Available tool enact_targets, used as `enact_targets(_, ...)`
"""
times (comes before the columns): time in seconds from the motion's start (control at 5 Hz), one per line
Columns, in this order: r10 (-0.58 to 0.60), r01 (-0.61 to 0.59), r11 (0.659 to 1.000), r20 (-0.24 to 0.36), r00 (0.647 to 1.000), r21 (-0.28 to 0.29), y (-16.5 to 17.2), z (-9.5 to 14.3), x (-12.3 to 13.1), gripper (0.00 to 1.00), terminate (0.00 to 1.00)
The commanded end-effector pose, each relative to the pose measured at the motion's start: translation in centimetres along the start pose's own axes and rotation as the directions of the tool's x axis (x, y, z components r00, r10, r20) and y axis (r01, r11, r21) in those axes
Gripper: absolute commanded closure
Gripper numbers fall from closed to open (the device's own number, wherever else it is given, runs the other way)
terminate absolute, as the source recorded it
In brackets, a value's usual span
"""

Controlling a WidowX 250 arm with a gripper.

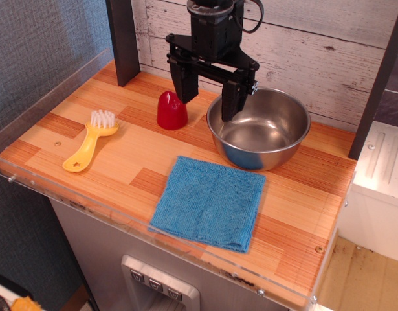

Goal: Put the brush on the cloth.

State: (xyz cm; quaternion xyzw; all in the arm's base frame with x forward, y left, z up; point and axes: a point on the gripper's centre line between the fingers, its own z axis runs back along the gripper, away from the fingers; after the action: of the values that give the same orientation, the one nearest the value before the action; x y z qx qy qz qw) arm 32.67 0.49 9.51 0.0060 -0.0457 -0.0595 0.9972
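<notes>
The single view looks down at a wooden tabletop (140, 162) with a clear plastic rim along its edges. Taking the one steel bowl (259, 127) as the landmark, everything else sits around it.

One black hand (208, 97) hangs above the tabletop, just left of the bowl and at its back-left rim. Its two fingers (184, 81) point downward and stand apart with a clear gap between them, holding nothing. The right finger's tip overlaps the bowl's left rim in this view; whether it touches the rim cannot be told.

One red rounded object (171, 111) stands upright just left of the bowl, below and behind the left finger.

One brush (92, 138), yellow with white bristles, lies flat well to the left of the bowl, near the left edge of the tabletop. Its bristles point toward the back, its handle toward the front-left, and the handle end has a small hole.

One blue cloth (210, 201) lies flat in front of the bowl, its back corner near the bowl's base. The brush and the cloth are well apart, with bare wood between them.

The bowl appears empty inside.
</notes>
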Motion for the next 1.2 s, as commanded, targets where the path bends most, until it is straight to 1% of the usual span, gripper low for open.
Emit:
enact_targets(0.0, 0.0, 0.0, 1.0, 0.0, 1.0, 0.0, 0.0, 0.0, 0.0, 0.0, 0.0)
enact_targets(0.2, 0.049, -0.048, 0.999, 0.0, 0.999, 0.024, 3.5, -0.4, -0.6, 0.0, 0.0)
enact_targets(0.4, 0.087, -0.086, 0.996, -0.015, 0.996, 0.03, 6.4, -0.8, -1.5, 0.0, 0.0)
enact_targets(0.6, 0.097, -0.096, 0.994, -0.018, 0.995, 0.048, 9.9, -1.1, -2.6, 0.0, 0.0)
enact_targets(0.8, 0.057, -0.055, 0.996, -0.032, 0.998, 0.066, 12.0, -2.5, -3.1, 0.0, 0.0)
enact_targets(1.0, 0.02, -0.017, 0.997, -0.038, 0.999, 0.082, 13.1, -3.7, -3.1, 0.0, 0.0)
